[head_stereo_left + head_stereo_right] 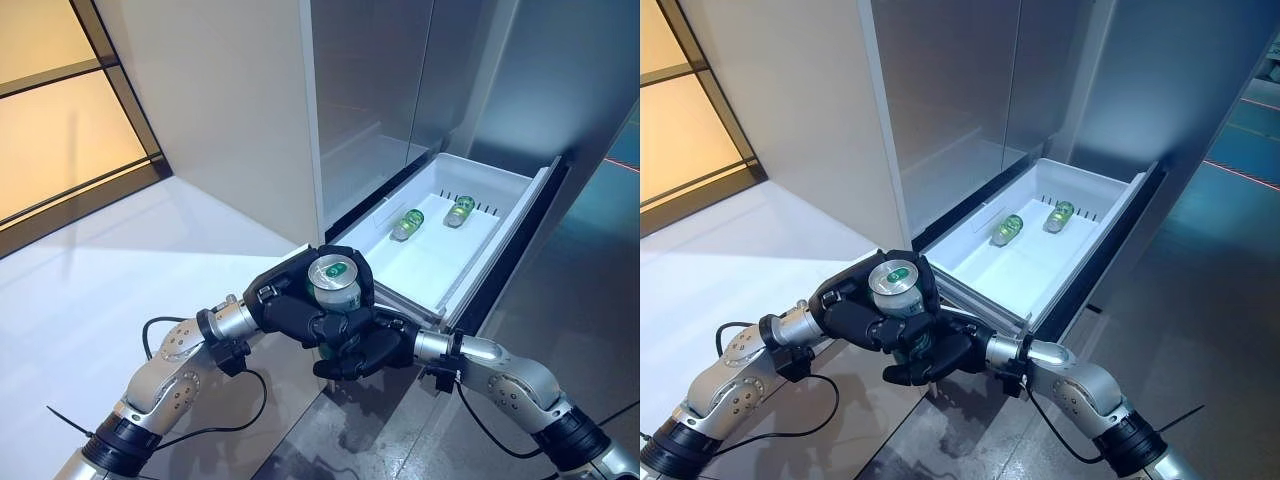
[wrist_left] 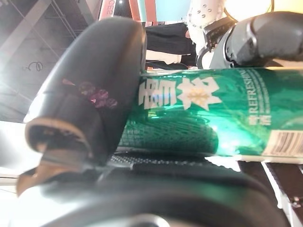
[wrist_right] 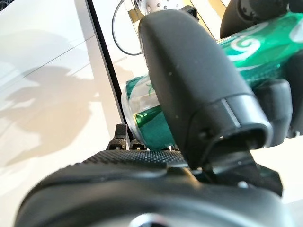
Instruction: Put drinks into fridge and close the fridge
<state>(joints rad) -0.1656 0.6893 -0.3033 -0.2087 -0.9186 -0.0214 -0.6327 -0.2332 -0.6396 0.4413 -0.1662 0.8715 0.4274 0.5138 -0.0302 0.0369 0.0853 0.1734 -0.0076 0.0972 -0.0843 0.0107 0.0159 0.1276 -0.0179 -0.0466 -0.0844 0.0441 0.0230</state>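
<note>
A green can with a silver top stands upright between my two hands, in front of the open fridge drawer. My left hand is curled round its upper part from the left. My right hand is curled round its lower part from the right. In the left wrist view the thumb lies over the can. In the right wrist view the thumb lies over the can. Green cans lie on their sides at the far end of the white drawer.
The drawer is pulled out towards me, with its dark front panel at the right. The steel fridge body rises behind it. A white surface lies at the left. Grey floor lies at the right.
</note>
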